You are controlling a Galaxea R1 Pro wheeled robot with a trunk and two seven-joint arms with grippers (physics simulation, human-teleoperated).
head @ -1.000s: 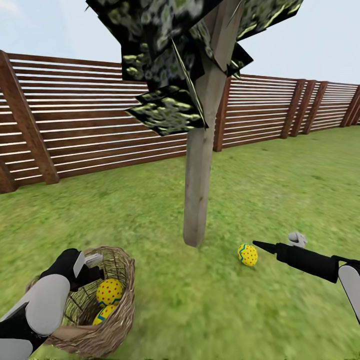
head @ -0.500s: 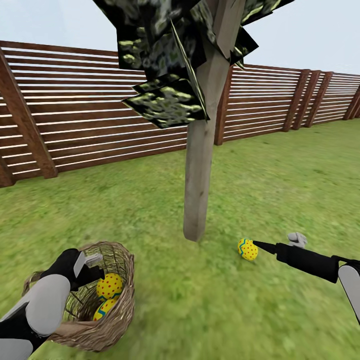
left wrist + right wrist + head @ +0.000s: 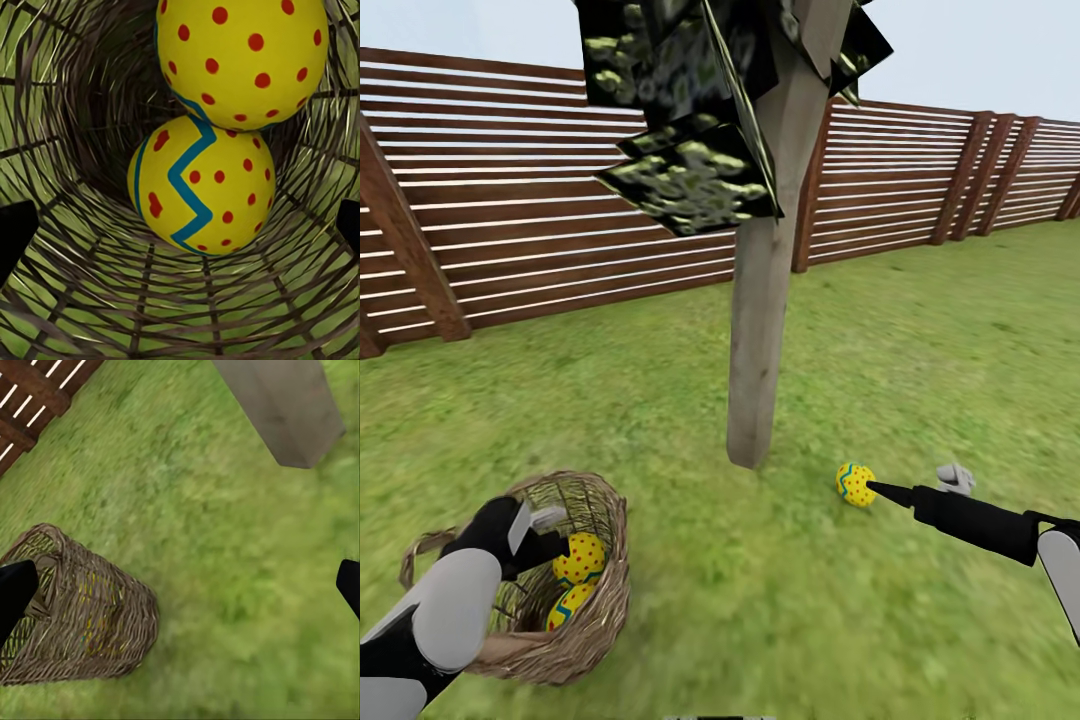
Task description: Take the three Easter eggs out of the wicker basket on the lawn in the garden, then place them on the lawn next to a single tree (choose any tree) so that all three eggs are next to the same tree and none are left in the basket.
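Two Easter eggs lie in the wicker basket (image 3: 595, 600): a red-dotted egg (image 3: 580, 558) above one with a blue zigzag (image 3: 565, 607). My left gripper (image 3: 548, 535) reaches inside the basket, open. In the left wrist view the dotted egg (image 3: 240, 56) and zigzag egg (image 3: 202, 187) lie just ahead of the left gripper (image 3: 180, 232), its fingertips (image 3: 15, 240) far apart. A third egg (image 3: 855, 484) rests on the lawn (image 3: 760, 580) right of the tree (image 3: 760, 330). My right gripper (image 3: 880, 490) hovers beside it, open and holding nothing.
A brown slatted fence (image 3: 560, 240) runs behind the tree. The right wrist view shows the basket (image 3: 90, 615), the trunk's base (image 3: 289, 405) and the right gripper (image 3: 180, 585) open over bare grass. Open lawn stretches to the right.
The whole picture has shifted: tree, basket and lawn egg sit higher in the view, while both arms hold the same place. The right fingertip now lines up with the lawn egg.
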